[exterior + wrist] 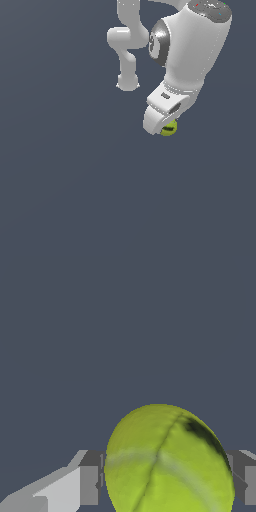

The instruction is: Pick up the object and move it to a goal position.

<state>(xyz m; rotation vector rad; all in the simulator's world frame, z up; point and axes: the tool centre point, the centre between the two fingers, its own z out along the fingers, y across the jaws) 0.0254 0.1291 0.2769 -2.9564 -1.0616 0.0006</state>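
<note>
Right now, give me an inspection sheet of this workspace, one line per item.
Surface: plain dark grey-blue all over, no edges or markings visible.
Job's things: yellow-green ball with a dark mark, sitting between the pincer's fingers; the wrist view shows it filling the gap.
Goal position: nothing seen that marks it.
Clutter: nothing seen.
Pincer: white pincer pointing down, fingers close on either side of the ball; firm contact cannot be confirmed.
Cables: nothing seen.
Surroundings: only the white arm and its base at the back; whether the ball is lifted off the surface cannot be told.
</note>
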